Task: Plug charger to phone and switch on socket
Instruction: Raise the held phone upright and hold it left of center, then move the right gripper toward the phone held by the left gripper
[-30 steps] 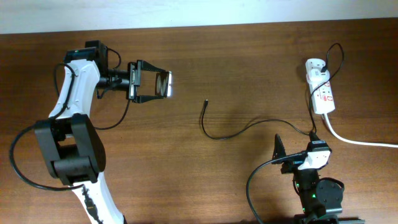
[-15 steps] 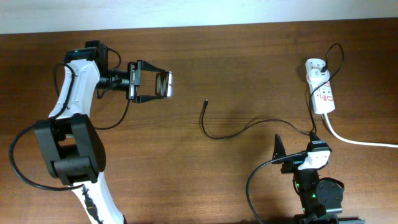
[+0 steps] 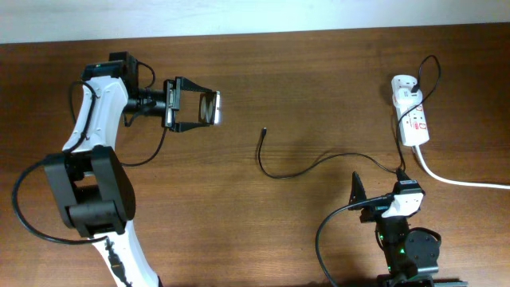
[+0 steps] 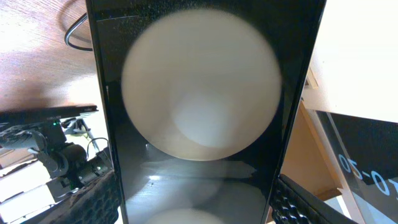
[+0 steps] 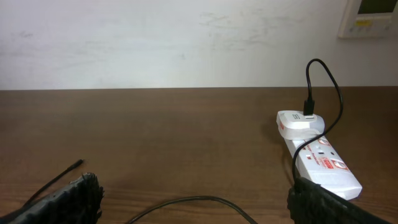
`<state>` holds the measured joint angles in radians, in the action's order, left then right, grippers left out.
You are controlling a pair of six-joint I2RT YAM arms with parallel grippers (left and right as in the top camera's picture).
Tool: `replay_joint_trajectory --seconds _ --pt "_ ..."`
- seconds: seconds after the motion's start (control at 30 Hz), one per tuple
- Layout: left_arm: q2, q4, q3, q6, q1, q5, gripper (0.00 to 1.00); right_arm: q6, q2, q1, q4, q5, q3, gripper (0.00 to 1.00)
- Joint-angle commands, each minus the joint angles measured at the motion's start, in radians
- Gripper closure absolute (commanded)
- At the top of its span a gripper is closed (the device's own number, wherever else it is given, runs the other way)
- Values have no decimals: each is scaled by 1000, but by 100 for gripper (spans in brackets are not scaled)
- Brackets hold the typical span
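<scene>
My left gripper (image 3: 209, 108) is shut on the phone (image 3: 210, 108) and holds it above the table at the upper left. In the left wrist view the phone's glossy black screen (image 4: 199, 112) fills the frame between the two pads, with large white round glare spots. The charger's thin black cable (image 3: 307, 167) runs from the white adapter (image 3: 404, 83) to its plug tip (image 3: 264, 131), which lies loose on the table right of the phone. The socket (image 3: 412, 112) lies at the far right; it also shows in the right wrist view (image 5: 320, 158). My right gripper (image 3: 381, 191) is open and empty, low at the front.
A thick white cord (image 3: 462, 182) leaves the socket toward the right edge. The table (image 3: 303, 72) is dark brown wood. A pale wall stands behind it in the right wrist view (image 5: 155, 43).
</scene>
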<state>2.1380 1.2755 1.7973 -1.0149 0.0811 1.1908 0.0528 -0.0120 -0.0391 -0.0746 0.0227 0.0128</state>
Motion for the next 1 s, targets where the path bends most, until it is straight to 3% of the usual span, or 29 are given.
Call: replay_joint_trajectory --seconds 0.0,0.77,0.87,0.97 --pt "5 1 28 -10 7 51 81 3 6 -5 -3 -9 -7 1" --pt "5 1 28 -10 7 41 79 7 6 -5 4 -31 -1 1" --pt "5 1 28 -10 7 41 79 7 6 -5 -28 -31 81 1" --pt "5 1 28 -10 7 45 80 6 6 -5 -172 -32 228 1"
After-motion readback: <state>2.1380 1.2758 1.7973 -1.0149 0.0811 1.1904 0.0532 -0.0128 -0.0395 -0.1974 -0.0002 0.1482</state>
